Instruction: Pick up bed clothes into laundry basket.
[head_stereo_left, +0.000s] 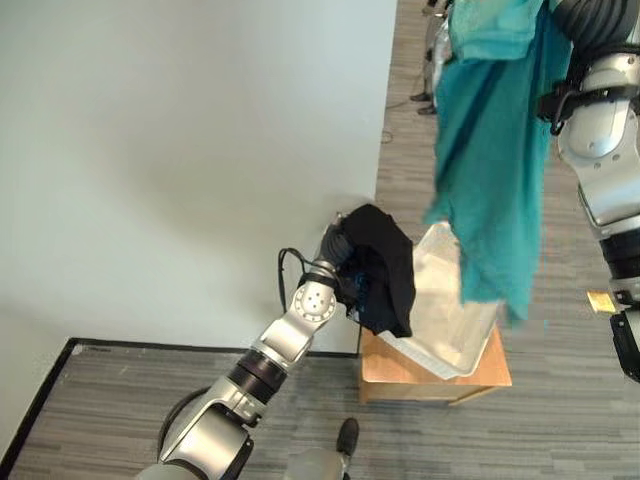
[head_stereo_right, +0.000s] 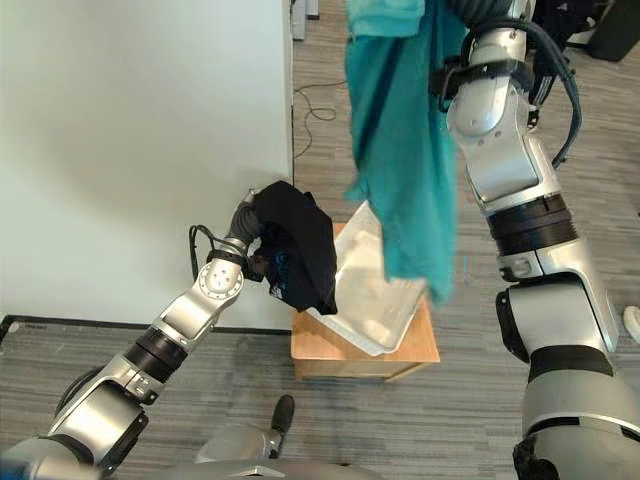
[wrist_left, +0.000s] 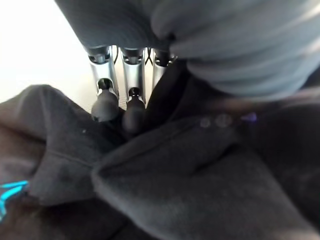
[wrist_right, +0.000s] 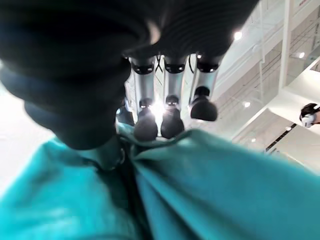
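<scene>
Nearest in the left eye view, the left hand (head_stereo_left: 338, 252) holds a black garment (head_stereo_left: 385, 268) bunched over the near left edge of the white laundry basket (head_stereo_left: 450, 330), which sits on a small wooden bench (head_stereo_left: 395, 368). Above, a teal garment (head_stereo_left: 490, 170) hangs long and loose, its hem dangling over the basket's far side.

Right eye view: the same teal cloth drapes from high up beside the right arm — soft, light, prone to swinging, so it is best lowered slowly.

Left wrist view: the fingers (wrist_left: 105, 105) curl into black cloth, gripping a thick fold — a sound hold for limp fabric.

Right wrist view: the right hand (wrist_right: 165, 90) has its fingers curled down onto a gathered teal ridge, clamping it.
</scene>
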